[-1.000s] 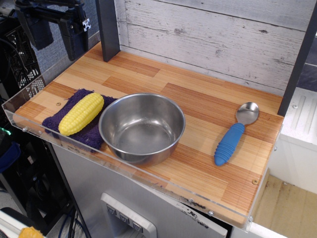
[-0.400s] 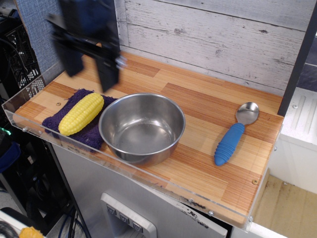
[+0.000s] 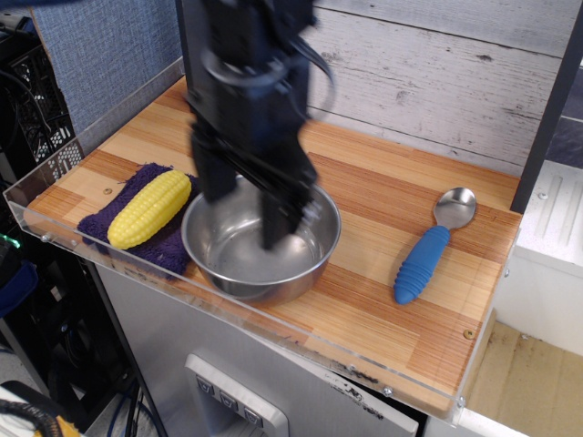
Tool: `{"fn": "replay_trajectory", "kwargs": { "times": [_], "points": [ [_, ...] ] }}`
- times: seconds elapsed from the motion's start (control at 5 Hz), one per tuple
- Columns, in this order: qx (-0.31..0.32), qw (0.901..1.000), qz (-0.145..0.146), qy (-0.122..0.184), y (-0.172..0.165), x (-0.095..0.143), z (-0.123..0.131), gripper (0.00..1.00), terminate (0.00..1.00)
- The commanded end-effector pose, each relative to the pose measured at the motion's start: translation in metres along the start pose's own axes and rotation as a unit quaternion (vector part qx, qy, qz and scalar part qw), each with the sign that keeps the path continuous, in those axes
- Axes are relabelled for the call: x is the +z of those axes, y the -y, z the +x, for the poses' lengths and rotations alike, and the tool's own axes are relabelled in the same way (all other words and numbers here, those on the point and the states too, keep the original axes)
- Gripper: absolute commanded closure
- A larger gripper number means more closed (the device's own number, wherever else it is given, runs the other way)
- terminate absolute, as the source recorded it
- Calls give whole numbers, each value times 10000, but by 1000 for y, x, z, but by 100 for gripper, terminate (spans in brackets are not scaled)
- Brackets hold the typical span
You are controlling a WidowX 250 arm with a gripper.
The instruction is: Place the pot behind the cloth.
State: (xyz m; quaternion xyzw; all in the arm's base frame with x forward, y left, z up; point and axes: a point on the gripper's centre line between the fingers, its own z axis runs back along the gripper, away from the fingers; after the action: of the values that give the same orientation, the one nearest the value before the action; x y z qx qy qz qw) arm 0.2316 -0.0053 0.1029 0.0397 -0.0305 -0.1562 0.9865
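The shiny steel pot [image 3: 239,264] sits at the front of the wooden table, right of the dark purple cloth [image 3: 127,211] and touching it. A yellow toy corn cob [image 3: 149,208] lies on the cloth. My black gripper [image 3: 246,211] is open and hangs over the pot's bowl. One finger [image 3: 211,177] is at the pot's back-left rim and the other [image 3: 281,218] is above the bowl. The arm is motion-blurred and hides the back of the pot.
A steel spoon with a blue handle [image 3: 426,257] lies at the right of the table. A clear acrylic rim [image 3: 273,323] runs along the front and left edges. A grey plank wall [image 3: 437,73] stands behind. A dark post [image 3: 547,118] stands at the right.
My gripper has swept from the far back left corner down and to the right, and is now over the pot. The pot, cloth, corn and spoon have not moved.
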Motion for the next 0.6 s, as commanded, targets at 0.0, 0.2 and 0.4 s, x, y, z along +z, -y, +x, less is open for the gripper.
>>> {"fn": "replay_trajectory", "kwargs": {
  "times": [0.0,0.2,0.4],
  "points": [
    [-134,9996,-163,-206,8,-29,11,0,0],
    [-132,9988,-344,-319,13,-47,13,0,0],
    [-147,9985,-390,-349,15,-54,13,0,0]
  ]
}}
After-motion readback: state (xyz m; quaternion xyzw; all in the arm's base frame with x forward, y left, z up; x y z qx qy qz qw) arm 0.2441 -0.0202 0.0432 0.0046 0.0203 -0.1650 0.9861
